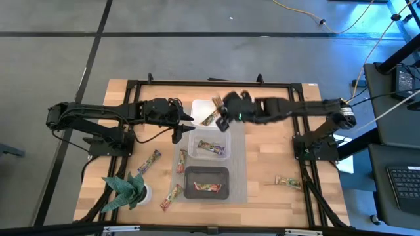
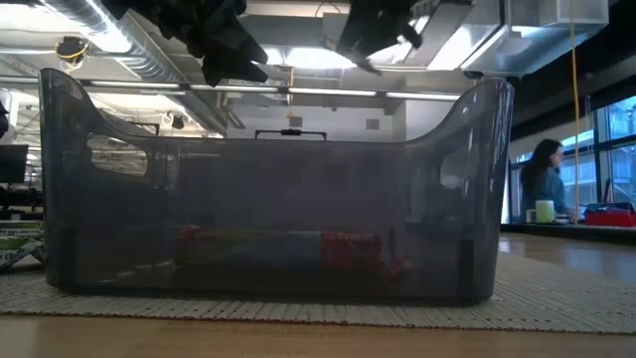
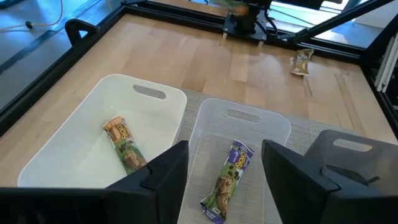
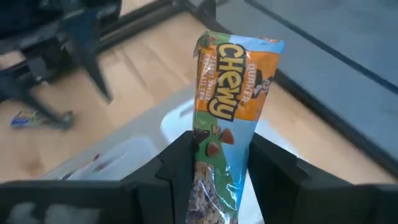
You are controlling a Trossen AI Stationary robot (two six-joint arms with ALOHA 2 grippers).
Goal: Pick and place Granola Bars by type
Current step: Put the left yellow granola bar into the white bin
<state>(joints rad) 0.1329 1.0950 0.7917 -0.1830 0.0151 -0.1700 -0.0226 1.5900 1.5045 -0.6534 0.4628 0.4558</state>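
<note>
Right hand (image 4: 217, 168) clamped on an orange-topped granola bar (image 4: 227, 106), above the white tub (image 1: 205, 113). Left hand (image 3: 224, 171) parted, empty, hovering just beside that tub.

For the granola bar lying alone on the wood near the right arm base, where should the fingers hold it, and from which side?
Probably from above: the granola bar lies flat on bare table, clear of the tubs. Close the fingers across its narrow width at mid-length, since the long sides offer the slimmest span.

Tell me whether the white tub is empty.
Not empty: one orange-wrapped bar lies inside the white tub.
</note>
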